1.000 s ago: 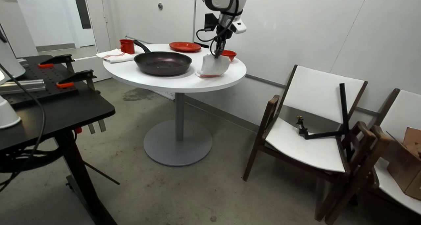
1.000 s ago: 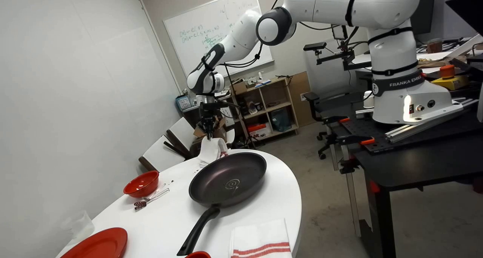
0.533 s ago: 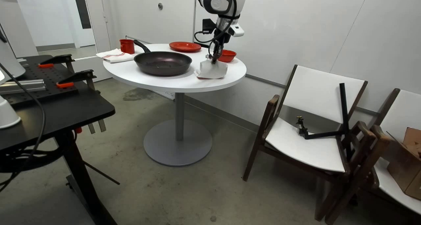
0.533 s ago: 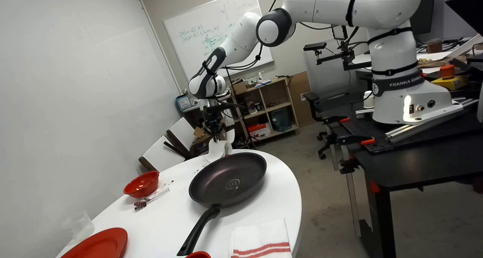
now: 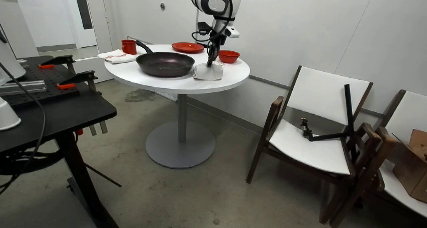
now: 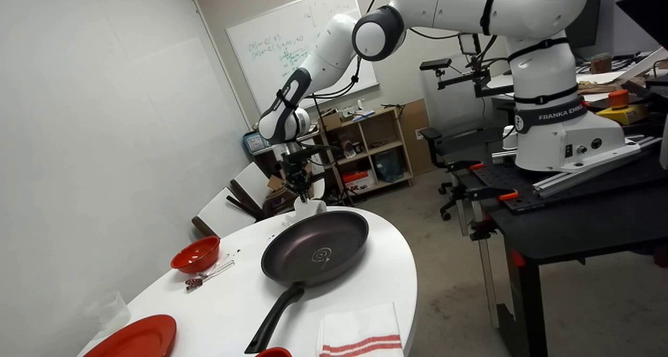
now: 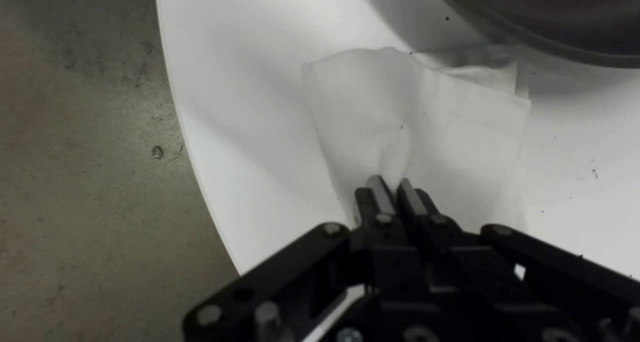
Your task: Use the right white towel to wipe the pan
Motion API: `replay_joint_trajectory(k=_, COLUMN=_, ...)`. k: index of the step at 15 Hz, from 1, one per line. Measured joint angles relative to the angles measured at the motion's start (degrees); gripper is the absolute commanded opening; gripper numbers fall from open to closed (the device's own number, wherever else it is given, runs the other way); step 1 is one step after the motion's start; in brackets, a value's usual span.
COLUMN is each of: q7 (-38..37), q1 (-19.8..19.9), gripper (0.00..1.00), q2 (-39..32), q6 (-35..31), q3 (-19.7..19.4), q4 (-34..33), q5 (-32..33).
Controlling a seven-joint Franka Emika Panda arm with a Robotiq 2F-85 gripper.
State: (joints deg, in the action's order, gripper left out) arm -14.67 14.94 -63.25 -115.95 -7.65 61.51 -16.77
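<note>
Both exterior views: the tool [image 5: 209,65], pinching the white towel [image 5: 207,74], has come lower, nearer the pan [image 5: 165,65].

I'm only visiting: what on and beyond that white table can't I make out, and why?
White towel: pinched part hidden by the gripper, wrist view.
Frying pan: mostly cut off by top and right edges, wrist view.
Red mug: mostly cut off by the bottom edge, in an exterior view.
Whiteboard writing: too small and blurred to read fully, in an exterior view.
</note>
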Motion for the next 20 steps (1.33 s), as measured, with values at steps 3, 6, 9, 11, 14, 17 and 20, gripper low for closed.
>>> replay_joint_trajectory(k=3, q7=0.00, q1=-0.54, gripper=0.02, q2=0.59, q6=0.23, q3=-0.66, q4=1.17, q5=0.51)
replay_joint_trajectory(k=6, q7=0.00, q1=-0.65, gripper=0.31, q2=0.63, q6=0.46, q3=-1.15, q4=1.58, q5=0.58)
replay_joint_trajectory(k=9, q7=0.00, q1=-0.71, gripper=0.45, q2=0.63, q6=0.64, q3=-1.45, q4=1.74, q5=0.58)
replay_joint_trajectory(k=11, q7=0.00, q1=-0.81, gripper=0.60, q2=0.68, q6=0.66, q3=-1.58, q4=1.91, q5=0.59)
replay_joint_trajectory(k=14, q7=0.00, q1=-1.07, gripper=0.81, q2=1.16, q6=0.66, q3=-1.72, q4=2.48, q5=0.59)
replay_joint_trajectory(k=17, q7=-0.01, q1=-1.36, gripper=0.99, q2=1.91, q6=0.66, q3=-1.92, q4=3.08, q5=0.59)
replay_joint_trajectory(k=20, q7=-0.01, q1=-1.67, gripper=1.00, q2=2.14, q6=0.66, q3=-2.27, q4=3.17, q5=0.59)
